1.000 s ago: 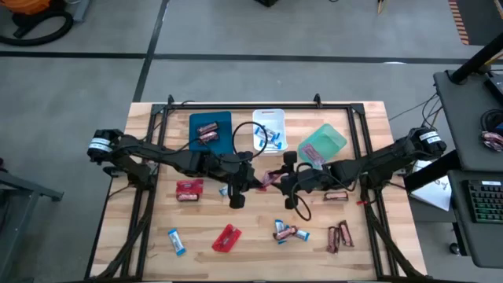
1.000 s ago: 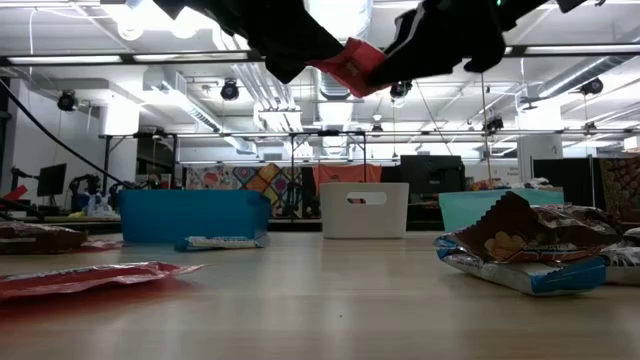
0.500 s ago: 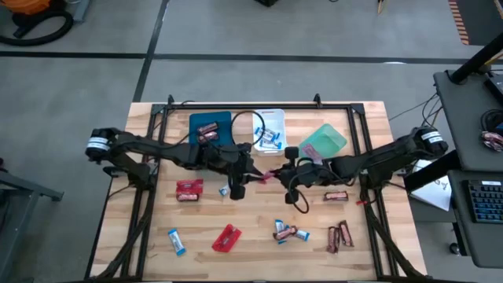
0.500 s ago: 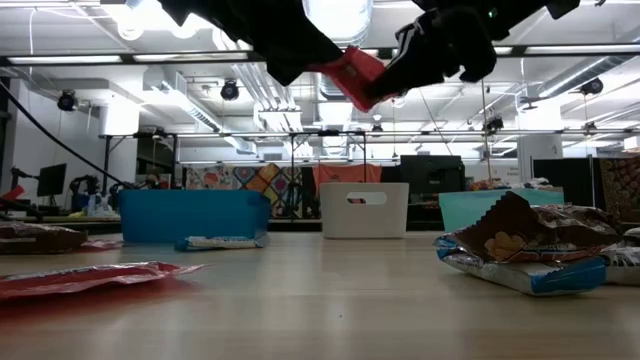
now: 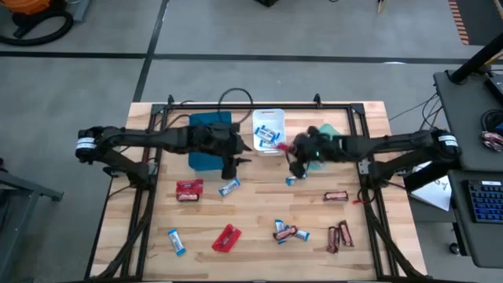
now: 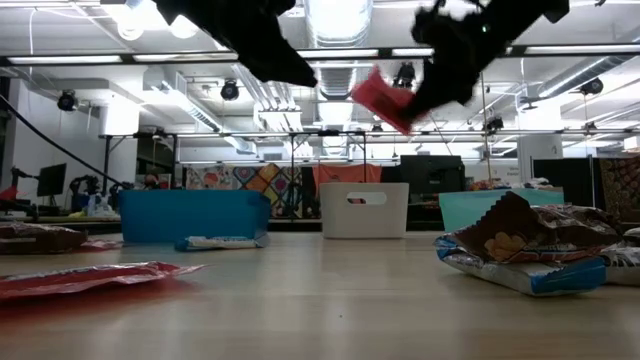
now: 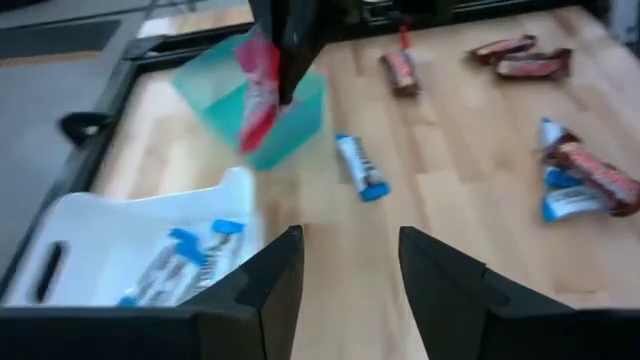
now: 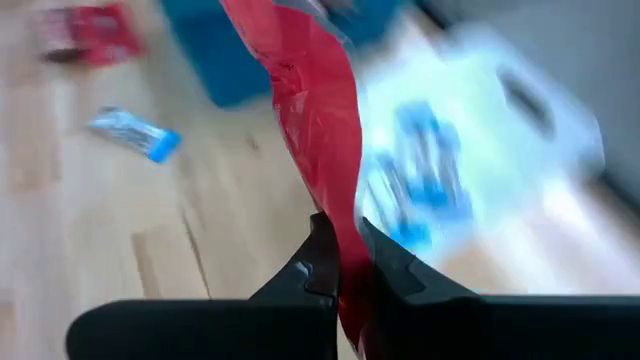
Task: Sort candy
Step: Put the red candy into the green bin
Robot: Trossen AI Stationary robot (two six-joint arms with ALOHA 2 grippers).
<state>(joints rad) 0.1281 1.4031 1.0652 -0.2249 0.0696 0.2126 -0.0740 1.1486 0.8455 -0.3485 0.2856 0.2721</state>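
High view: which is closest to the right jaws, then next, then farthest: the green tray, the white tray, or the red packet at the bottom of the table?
From the right gripper, holding a red packet:
1. White tray, just beside it, toward the table's middle.
2. Green tray, on the arm's side; too close to the white tray to call firmly.
3. Red packet, plainly farthest, near the front edge.

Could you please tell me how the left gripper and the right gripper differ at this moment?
The right gripper is shut on a red packet, while the left gripper is open and holds nothing. In the high view the right gripper sits between the white tray and the green tray, while the left gripper is by the blue tray. Both are raised above the table.
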